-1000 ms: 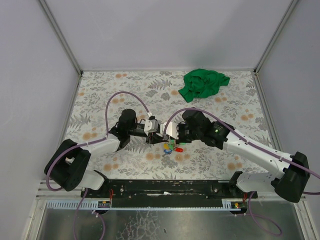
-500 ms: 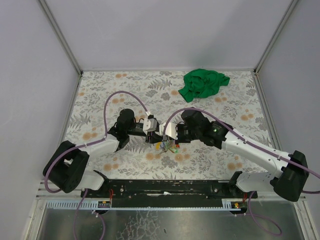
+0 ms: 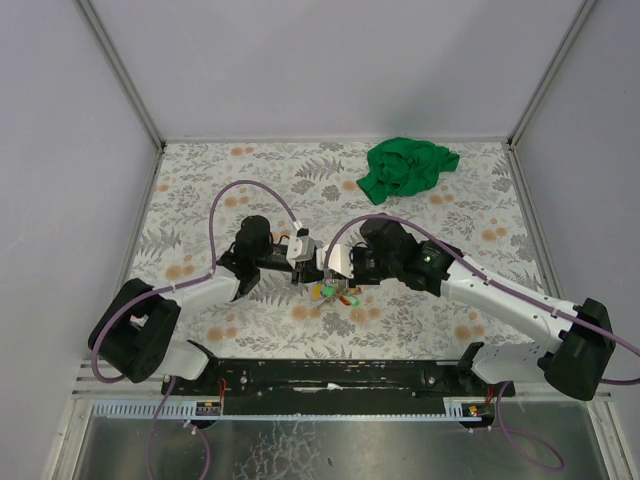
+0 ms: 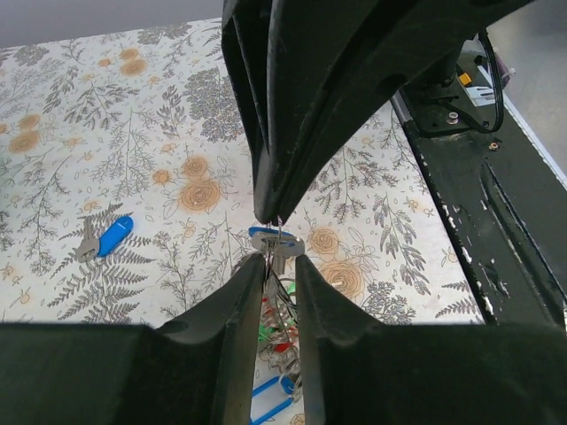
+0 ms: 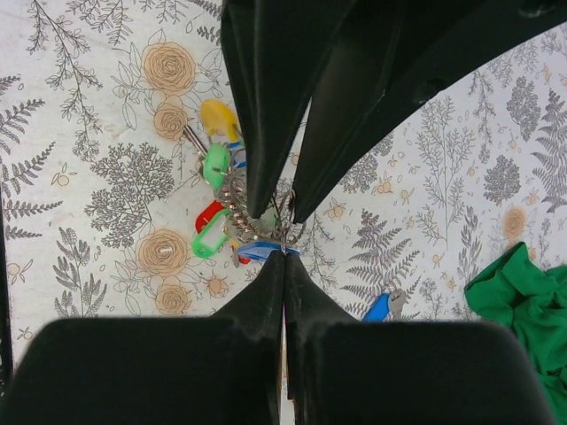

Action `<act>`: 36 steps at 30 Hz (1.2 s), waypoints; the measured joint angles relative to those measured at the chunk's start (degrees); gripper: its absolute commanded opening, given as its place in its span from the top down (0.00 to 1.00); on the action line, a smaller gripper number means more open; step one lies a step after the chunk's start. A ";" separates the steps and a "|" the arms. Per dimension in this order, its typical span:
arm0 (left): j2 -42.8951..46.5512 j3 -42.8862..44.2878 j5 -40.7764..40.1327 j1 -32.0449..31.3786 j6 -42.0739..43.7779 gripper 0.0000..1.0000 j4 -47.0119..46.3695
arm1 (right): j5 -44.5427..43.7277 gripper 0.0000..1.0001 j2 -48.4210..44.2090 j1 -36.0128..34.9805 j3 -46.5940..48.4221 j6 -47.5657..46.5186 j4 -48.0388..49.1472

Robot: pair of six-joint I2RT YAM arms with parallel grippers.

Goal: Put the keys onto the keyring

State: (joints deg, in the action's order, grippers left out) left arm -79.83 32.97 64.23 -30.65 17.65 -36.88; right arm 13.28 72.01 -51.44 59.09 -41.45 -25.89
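**Keyring** (image 5: 239,211): thin silvery wire loop, sitting at the very tip of the right gripper (image 5: 283,257) and in the gap between the fingers of the left gripper (image 4: 282,266). The two grippers meet nose to nose over it.

**Keys** (image 5: 215,164): small bunch with yellow, green, red and blue plastic heads, crowded against the wire just beyond the right gripper's tip. One blue head lies right at that tip. Whether each key is threaded on cannot be told.

**Right gripper**: fingers pressed flat together, pinching the ring wire at their point.

**Left gripper**: fingers narrowly parted, with the wire and a key's metal shank between them. Whether the pads press on anything cannot be told.

**Obstructions**: in the right wrist view the left gripper's dark fingers cover the far side of the loop. In the left wrist view the right gripper's fingers fill the upper middle and hide what lies beyond the ring. In the top view the bunch is too small to sort.

**Loose blue key** (image 4: 113,236): flat on the table (image 4: 133,133), alone, well apart from both grippers and off to one side.

**Green cloth** (image 3: 408,167): crumpled heap near the far edge, well beyond the right gripper.

**Black base rail** (image 4: 478,177): on the near side of the left gripper, along the near table edge
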 measured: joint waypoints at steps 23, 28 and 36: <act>-0.17 -5.27 -11.61 -0.13 -17.86 1.00 -14.29 | -0.68 1.00 -1.16 0.00 -2.36 1.95 4.13; -0.02 -10.56 -20.02 -1.14 -28.30 1.00 -24.57 | -0.94 1.00 -2.58 -0.09 -5.66 3.43 9.25; -0.59 -17.18 -34.51 -6.16 -34.51 1.00 -36.41 | -1.88 1.00 -2.58 -0.63 -7.43 5.07 11.98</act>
State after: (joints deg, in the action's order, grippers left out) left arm -80.42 15.79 29.71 -36.82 -16.86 -73.30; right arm 11.40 69.43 -52.07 51.66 -36.38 -13.91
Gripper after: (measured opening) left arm 0.008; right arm 0.010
